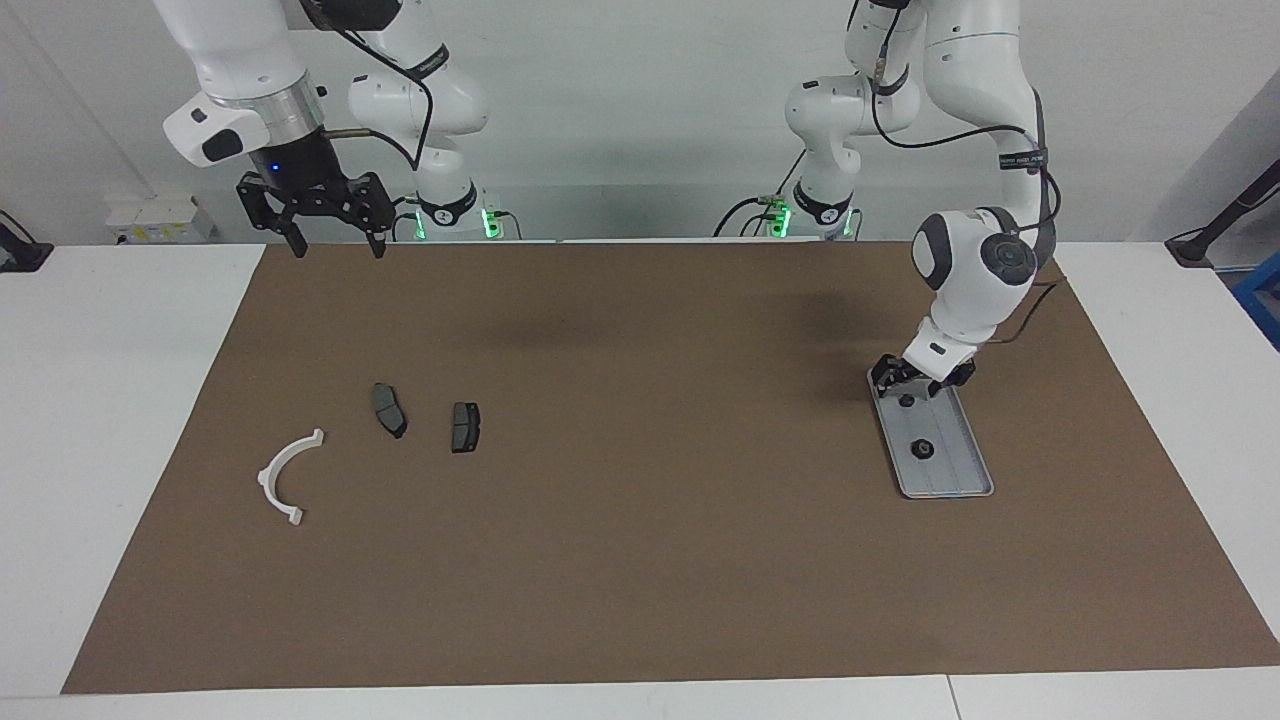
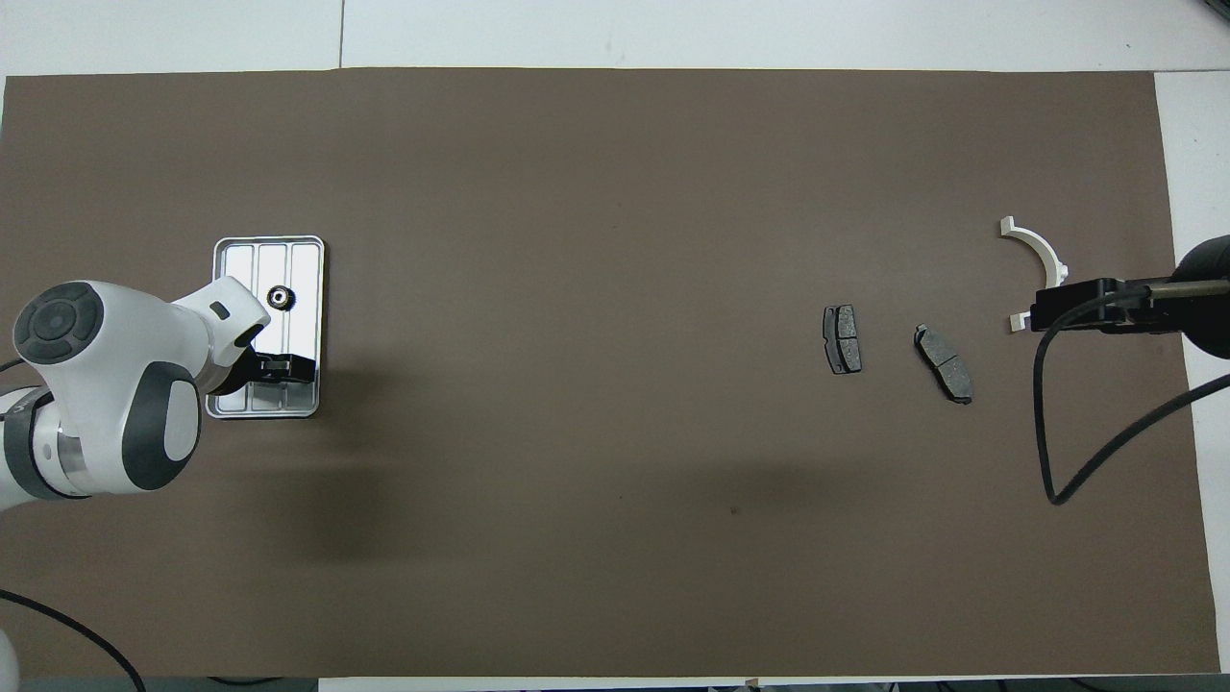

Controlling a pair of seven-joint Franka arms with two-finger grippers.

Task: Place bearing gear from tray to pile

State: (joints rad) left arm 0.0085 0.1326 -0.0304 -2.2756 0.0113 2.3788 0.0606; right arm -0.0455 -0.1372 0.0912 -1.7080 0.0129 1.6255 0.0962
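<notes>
- The left gripper point(image 1: 908, 385) is down in the tray point(image 1: 958, 470) at the end nearer the robots, around a small black part point(image 1: 906, 401); I cannot tell whether its fingers have closed on it.
- Much of that part hides under the gripper seen from overhead.
- A second bearing gear point(image 1: 920, 449) sits mid-tray, untouched.
- The right gripper point(image 1: 336, 242) waits high, fingers spread, empty, partly covering the white bracket point(image 2: 1038, 252) from overhead.
- The two brake pads point(image 1: 390, 409) lie beside the bracket, toward the right arm's end.

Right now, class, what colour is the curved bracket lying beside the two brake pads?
White: the curved bracket shows best in the facing view, against the brown mat.
</notes>
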